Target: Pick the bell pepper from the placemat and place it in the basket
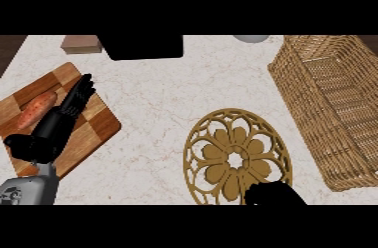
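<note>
Bell pepper is not visible anywhere on the counter. The round golden openwork placemat [236, 158], near the counter's front edge, shows only its flower pattern. The right hand [275, 195] sits at the placemat's front rim, a black curled mass at the lower edge of the view. Probably it is closed around the pepper and hides it, but I cannot confirm this.

The tall woven wicker basket [328, 104] stands along the counter's right edge, just beside the placemat, and nothing is visible inside it.

The left hand [63, 117] rests with straight fingers over the checkered wooden cutting board [92, 129] at the left edge, beside an orange carrot-like vegetable [35, 111].

In my judgement a bell pepper is light, hollow and quite stiff, with smooth, slippery skin. The best hold is around its wide body, with fingers and thumb on opposite sides, not on the stem.
</note>
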Robot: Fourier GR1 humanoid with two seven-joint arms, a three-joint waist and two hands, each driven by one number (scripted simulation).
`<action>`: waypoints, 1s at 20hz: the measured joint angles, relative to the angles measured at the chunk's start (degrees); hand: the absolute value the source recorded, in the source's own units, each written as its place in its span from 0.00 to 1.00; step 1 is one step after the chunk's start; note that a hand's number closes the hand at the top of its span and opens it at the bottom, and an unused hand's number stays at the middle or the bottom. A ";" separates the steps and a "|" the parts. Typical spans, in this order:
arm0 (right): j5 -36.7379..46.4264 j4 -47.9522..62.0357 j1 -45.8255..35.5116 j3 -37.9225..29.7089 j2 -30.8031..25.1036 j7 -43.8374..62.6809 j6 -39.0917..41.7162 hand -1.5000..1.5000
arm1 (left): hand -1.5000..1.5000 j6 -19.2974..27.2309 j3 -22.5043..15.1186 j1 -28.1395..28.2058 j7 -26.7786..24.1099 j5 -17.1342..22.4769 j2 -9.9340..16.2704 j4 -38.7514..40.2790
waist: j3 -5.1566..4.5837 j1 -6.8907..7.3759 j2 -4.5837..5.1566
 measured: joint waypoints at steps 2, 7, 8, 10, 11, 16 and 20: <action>-4.49 -4.93 4.89 -1.21 -3.82 -5.12 -1.46 1.00 | 0.50 0.30 0.06 0.47 -0.17 -0.16 -0.12 -0.40 | 0.06 -0.38 0.15; -17.19 -18.30 15.07 -5.05 -8.26 -14.96 -4.86 1.00 | 0.50 0.72 0.47 1.36 -0.05 -0.17 -0.17 -0.90 | 0.13 -1.15 0.27; -19.74 -20.92 17.05 -6.25 -9.04 -16.54 -5.44 1.00 | 0.50 0.78 0.50 1.46 0.02 -0.11 -0.23 -1.18 | 0.14 -1.29 0.25; -24.89 -26.07 20.85 -9.45 -10.87 -19.26 -6.11 1.00 | 0.50 0.91 0.27 1.59 -0.04 -0.20 -0.57 -1.25 | 0.14 -1.49 0.31; -27.48 -28.31 23.00 -11.29 -11.81 -20.51 -6.32 1.00 | 0.50 0.93 0.30 1.81 -0.15 -0.18 -0.60 -1.40 | 0.14 -1.45 0.33; -37.78 -32.00 31.20 -21.87 -15.26 -26.15 -6.47 1.00 | 0.50 0.44 0.69 1.76 0.27 0.28 -0.13 -1.88 | 0.09 -1.23 0.45; -47.40 -35.04 36.18 -33.78 -17.40 -27.56 -5.22 1.00 | 0.50 0.72 -0.14 1.49 1.19 -0.23 -0.62 -2.69 | 0.03 -0.78 0.55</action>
